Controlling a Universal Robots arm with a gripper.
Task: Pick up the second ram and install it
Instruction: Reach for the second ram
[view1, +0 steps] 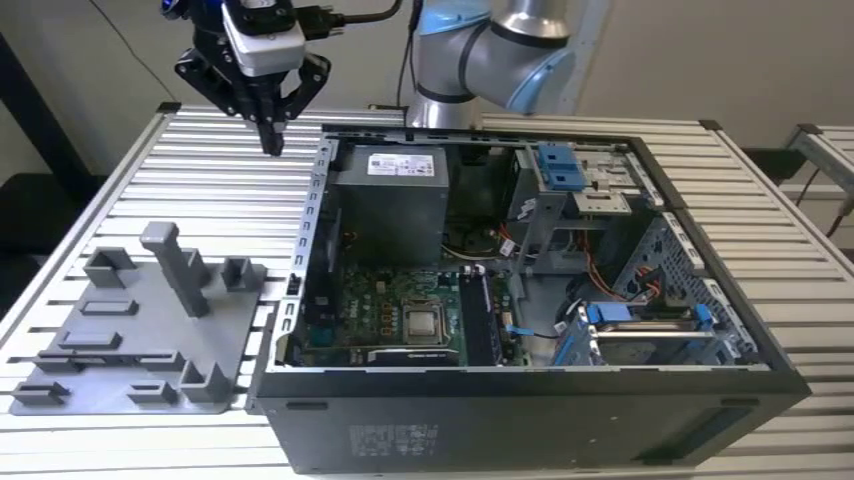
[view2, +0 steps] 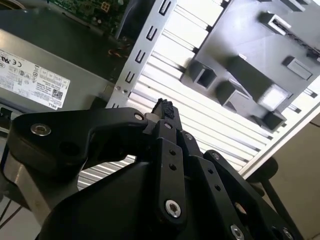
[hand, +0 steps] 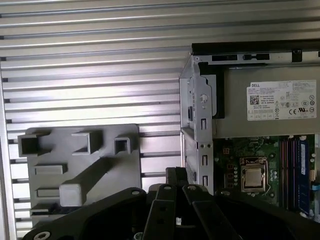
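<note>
The second ram (view1: 478, 318): we see long dark sticks seated in the slots just beside the CPU (view1: 426, 322); which is second, we cannot tell.
Holder tray (view1: 134, 350): one, grey, with one upright post (view1: 180, 270).
Gripper (view1: 274, 140): one, fingers pressed together, holding nothing, over the table (view1: 200, 180).
Computer case (view1: 534, 410): one, open.
Labels: one white printed label (view1: 404, 161) on the power supply (view1: 387, 215).
</note>
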